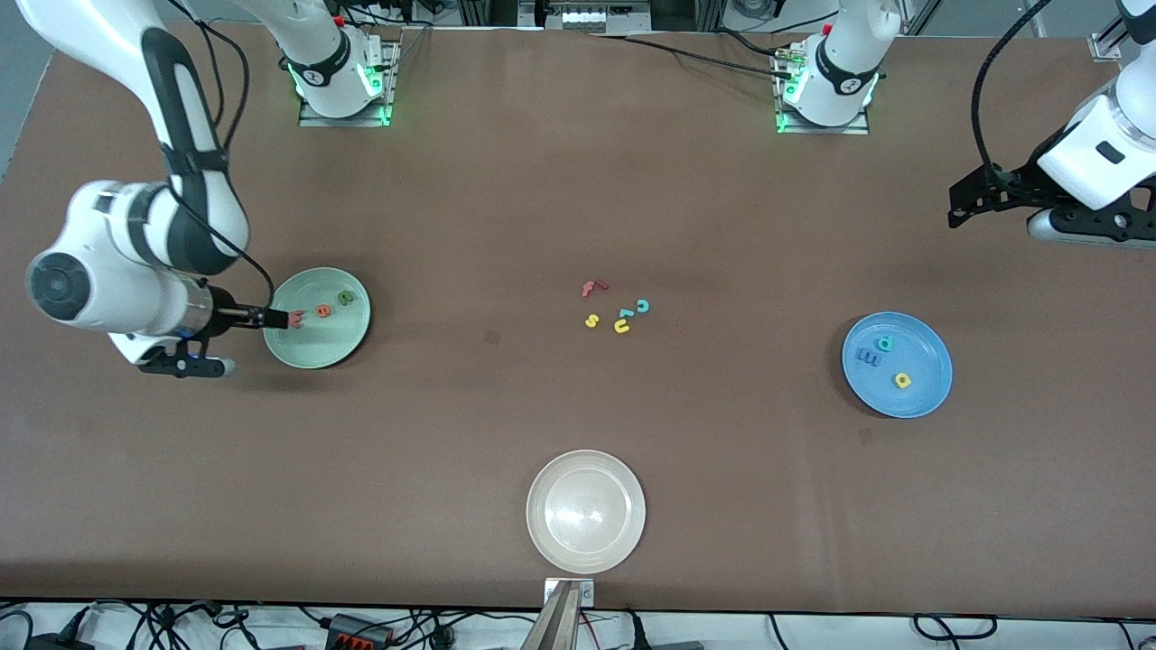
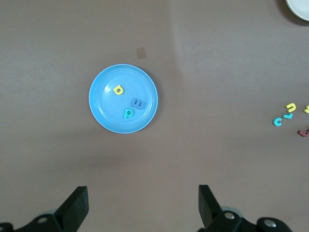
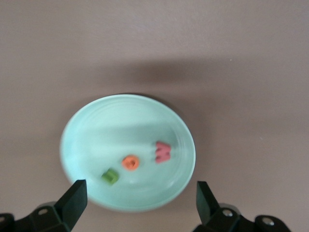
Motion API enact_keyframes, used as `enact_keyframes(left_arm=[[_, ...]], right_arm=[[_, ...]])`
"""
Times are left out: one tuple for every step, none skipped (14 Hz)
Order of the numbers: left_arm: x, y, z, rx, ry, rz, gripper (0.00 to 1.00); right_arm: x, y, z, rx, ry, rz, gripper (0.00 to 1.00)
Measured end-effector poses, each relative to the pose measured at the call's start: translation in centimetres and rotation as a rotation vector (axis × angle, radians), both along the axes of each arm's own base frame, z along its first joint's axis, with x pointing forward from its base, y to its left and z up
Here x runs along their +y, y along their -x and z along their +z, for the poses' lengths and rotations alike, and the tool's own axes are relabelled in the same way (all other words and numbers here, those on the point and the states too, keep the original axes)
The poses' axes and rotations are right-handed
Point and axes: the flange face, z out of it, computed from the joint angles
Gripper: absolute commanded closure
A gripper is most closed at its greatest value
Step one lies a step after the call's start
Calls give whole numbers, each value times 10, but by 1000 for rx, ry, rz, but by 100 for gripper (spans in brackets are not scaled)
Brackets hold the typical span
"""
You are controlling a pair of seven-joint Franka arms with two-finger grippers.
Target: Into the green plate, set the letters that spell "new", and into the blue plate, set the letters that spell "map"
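While both arms hang above the table, the scene reads so:
Right gripper (image 1: 275,318): over the rim of the green plate (image 1: 348,348), at the right arm's end of the table; fingers (image 3: 72,203) spread wide, nothing between them.
Green plate's letters: 3 lie in it, apart from one another: the red-pink "w" (image 3: 162,152), the orange "e" (image 3: 130,163) and the dark green "n" (image 3: 110,176).
Left gripper (image 2: 143,205): waiting high over bare table at the left arm's end, fingers wide apart and empty; in the front view its tips are easy to make out.
Blue plate (image 1: 930,393): near the left arm's end; it holds the blue "m" (image 1: 868,357), the teal stemmed letter (image 1: 886,343) just beside it, and the yellow round-bowled letter (image 1: 901,380) a little apart.
Loose letters: a red "f" (image 1: 591,288), teal "c" (image 1: 643,306), yellow "s" (image 1: 591,320), yellow "u" (image 1: 622,326) and 1 more teal piece (image 1: 625,314) clustered mid-table.
Whitish-beige plate (image 1: 551,551): nearest the front camera.
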Motion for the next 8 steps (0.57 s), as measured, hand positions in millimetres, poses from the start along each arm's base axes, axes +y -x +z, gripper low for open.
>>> enact_keyframes(left_arm=[[-2,0,1,-1,0,-3,0],[-2,0,2,-2,0,-3,0],[-2,0,3,-3,0,-3,0],[-2,0,4,-4,0,-3,0],[-2,0,5,-4,0,-3,0],[-2,0,6,-5,0,-3,0],[-1,0,6,-7,0,-2,0],[-1,0,7,-8,0,-2,0]], right_arm=[[2,-6,32,-7,-8,6,0],[3,-13,65,-27,-13,11,0],[3,-20,97,-57,-16,14,0],[1,-26,127,-89,-16,14,0],[-6,-29,153,-114,-12,5,0],[-16,-30,174,-131,-10,-10,0],[-27,-30,190,-144,-11,-28,0],[-40,-28,204,-157,-14,-47,0]])
